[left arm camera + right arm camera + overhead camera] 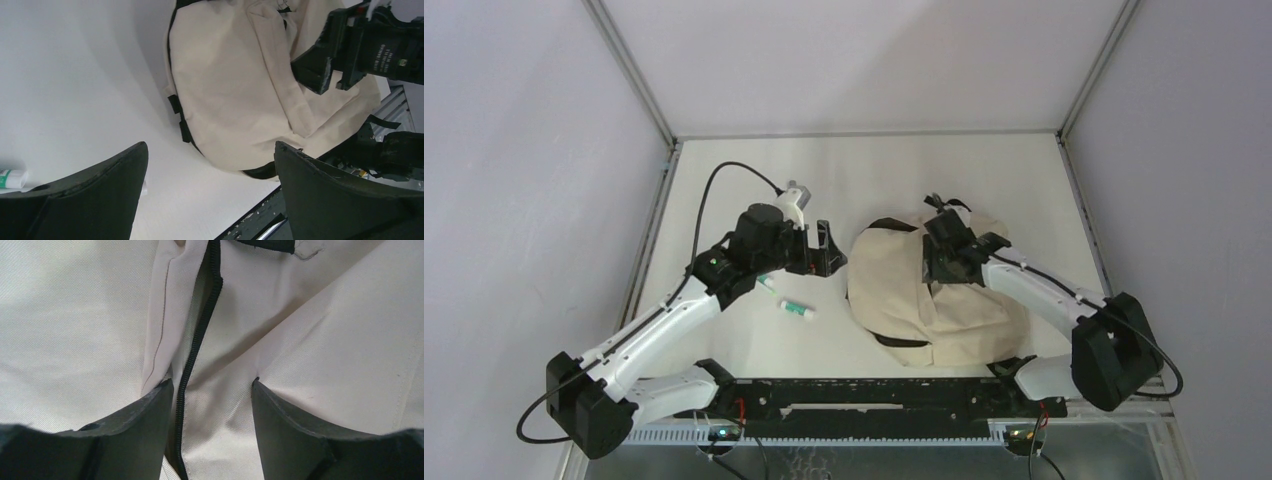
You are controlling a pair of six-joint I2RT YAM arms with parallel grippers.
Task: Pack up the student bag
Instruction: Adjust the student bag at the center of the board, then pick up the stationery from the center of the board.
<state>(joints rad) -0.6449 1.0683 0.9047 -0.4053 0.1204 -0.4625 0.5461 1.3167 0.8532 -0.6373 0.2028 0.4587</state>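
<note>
Canvas everywhere in the right wrist view, folks: the student bag (pixel 325 340) fills the whole picture, cream cloth with its black zip (pixel 197 340) running from 12 o'clock down to 6. The right claw (pixel 212 382) is down on it, jaws parted. The left-hand finger sits right beside the zip line, and the other finger presses a small pucker into the cloth. Flat fabric shows in the gap between them, with nothing pinched there.

Up to the top view now. The student bag (pixel 894 290) lies slumped on the white table (pixel 754 190), on the right half and close to the near edge. The right claw (pixel 942 262) sits on top of it, at about 1 o'clock from the bag's middle.

Over to the left claw (pixel 826 250), and it is spread wide and holding nothing. It hovers over bare table with the bag just beside it at 3 o'clock, near but not touching. Its own camera agrees. Both dark fingers (pixel 100 190) frame the shot, and the student bag (pixel 225 85) lies ahead at 12 to 1 o'clock. Black strap tabs (pixel 180 120) run down the bag's edge, and the right claw (pixel 320 70) rests on the cloth at 2 o'clock.

A small green-and-white tube (pixel 797 310) lies on the table at 7 o'clock from the left claw, apart from the bag.
</note>
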